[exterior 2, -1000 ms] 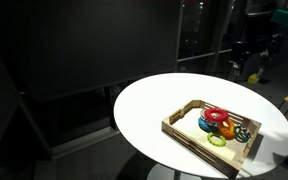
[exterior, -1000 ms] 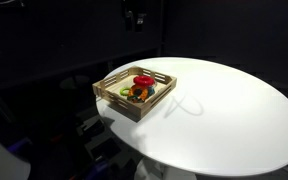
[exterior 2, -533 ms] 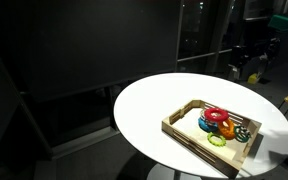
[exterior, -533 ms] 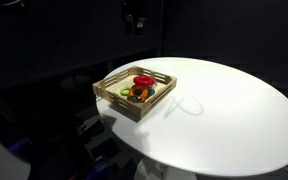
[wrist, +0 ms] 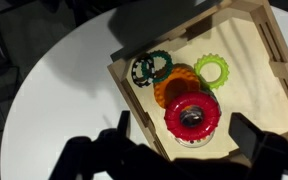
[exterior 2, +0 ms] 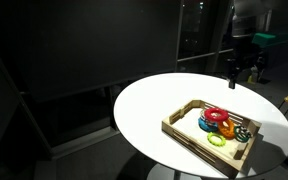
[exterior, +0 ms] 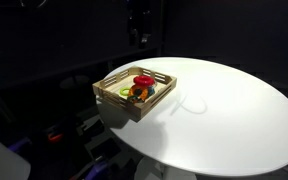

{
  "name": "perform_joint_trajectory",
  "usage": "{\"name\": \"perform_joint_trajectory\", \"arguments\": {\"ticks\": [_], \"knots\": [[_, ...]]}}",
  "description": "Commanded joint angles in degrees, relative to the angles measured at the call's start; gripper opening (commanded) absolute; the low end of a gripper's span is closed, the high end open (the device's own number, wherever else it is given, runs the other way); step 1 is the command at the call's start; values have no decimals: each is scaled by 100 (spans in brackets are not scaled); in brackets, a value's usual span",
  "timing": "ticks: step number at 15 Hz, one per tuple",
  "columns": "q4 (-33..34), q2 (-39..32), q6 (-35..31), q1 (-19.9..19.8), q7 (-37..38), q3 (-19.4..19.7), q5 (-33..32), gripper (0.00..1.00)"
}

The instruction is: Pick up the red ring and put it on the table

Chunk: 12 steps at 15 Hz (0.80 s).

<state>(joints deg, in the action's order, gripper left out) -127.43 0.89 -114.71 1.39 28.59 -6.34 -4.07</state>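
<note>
The red ring (wrist: pixel 192 117) lies in the wooden tray (wrist: pixel 264 60), stacked over other rings, next to an orange ring (wrist: pixel 174 88). In the wrist view my gripper (wrist: pixel 184 130) is open and empty above the tray, its dark fingers (wrist: pixel 124 128) spread to either side of the red ring. The red ring also shows in both exterior views (exterior: pixel 142 80) (exterior 2: pixel 216 115). My gripper (exterior: pixel 139 28) (exterior 2: pixel 238 72) hangs well above the tray there. The white round table (exterior: pixel 224 110) (exterior 2: pixel 149 110) carries the tray near its edge.
A light green toothed ring (wrist: pixel 211 70) and a dark green ring (wrist: pixel 151 68) lie in the tray beyond the red ring. The tray's raised wooden walls (exterior: pixel 119 102) surround the rings. The table's edge (wrist: pixel 24 90) lies close beside the tray; the surroundings are dark.
The arm has shifted between the earlier frames and now, with the gripper lower and nearer the tray. The rings and tray have not moved.
</note>
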Motion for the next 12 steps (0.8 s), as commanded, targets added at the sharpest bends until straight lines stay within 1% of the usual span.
{"name": "perform_joint_trajectory", "arguments": {"ticks": [1, 4, 9, 12], "knots": [[388, -426, -26, 60, -571, 143, 233, 100], [386, -507, -360, 97, -887, 174, 116, 100], [240, -485, -1042, 141, -1027, 200, -145, 100], [277, -502, -1086, 145, -1098, 212, -199, 100]]}}
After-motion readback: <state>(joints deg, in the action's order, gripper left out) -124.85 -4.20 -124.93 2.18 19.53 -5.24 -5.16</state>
